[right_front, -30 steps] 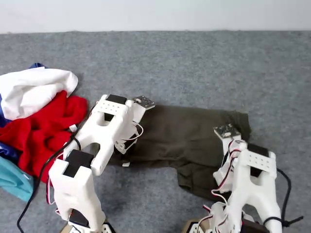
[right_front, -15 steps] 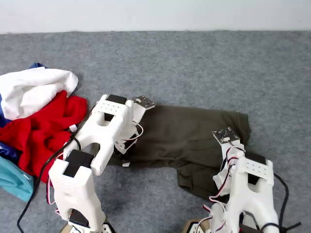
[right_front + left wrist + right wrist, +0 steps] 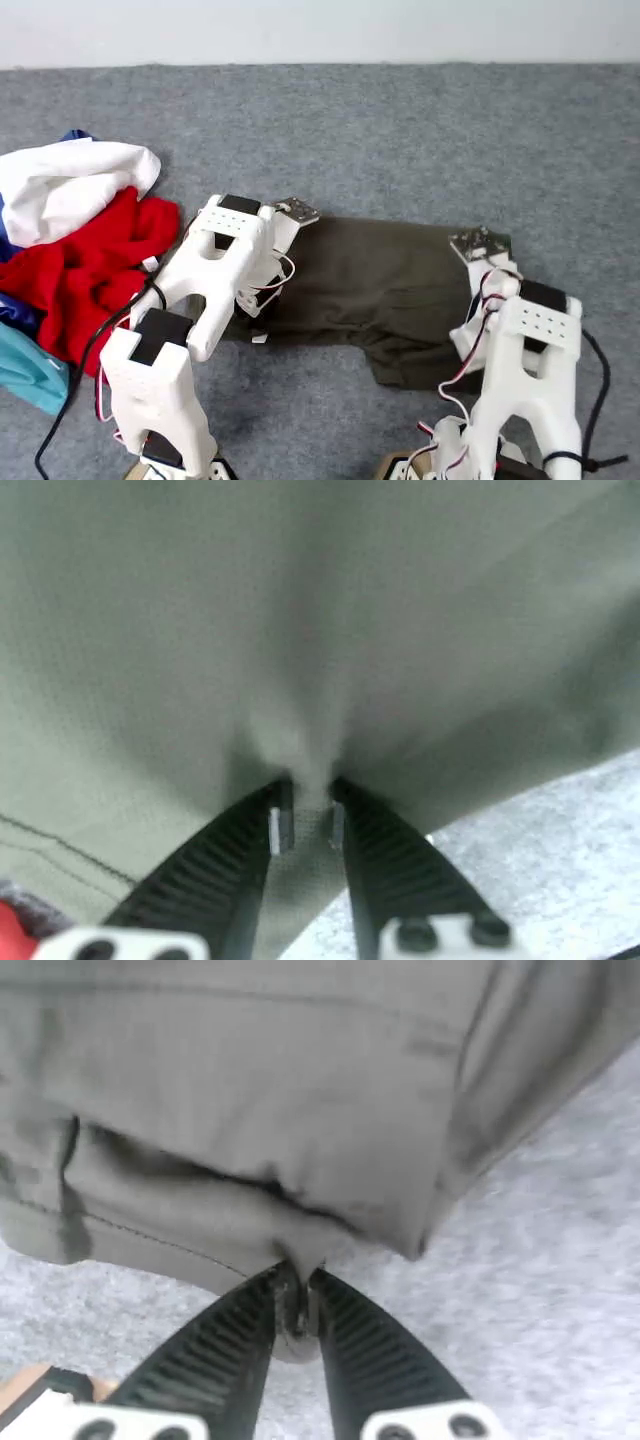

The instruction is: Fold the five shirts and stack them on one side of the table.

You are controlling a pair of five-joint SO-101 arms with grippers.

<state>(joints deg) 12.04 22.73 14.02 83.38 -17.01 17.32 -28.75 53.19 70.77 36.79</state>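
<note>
An olive-green shirt (image 3: 380, 285) lies spread on the grey felt table between the two arms. My left gripper (image 3: 305, 815) is shut on a pinch of the olive shirt (image 3: 300, 630) near its left edge, and the left arm (image 3: 215, 270) covers that side of the shirt from above. On the shirt's right side my right gripper (image 3: 297, 1300) is shut on a folded hem of the olive shirt (image 3: 250, 1110), under the right arm (image 3: 520, 330). A heap of other shirts lies at the far left: white (image 3: 60, 185), red (image 3: 90, 265), teal (image 3: 25, 370).
The table's back edge (image 3: 320, 66) meets a pale wall. Bare grey felt (image 3: 400, 140) stretches behind and to the right of the olive shirt. A black cable (image 3: 85, 365) runs along the left arm over the red shirt.
The right arm has pulled the shirt's right lower part toward the far right corner, so the lower right flap has shrunk. The left arm has stayed in place.
</note>
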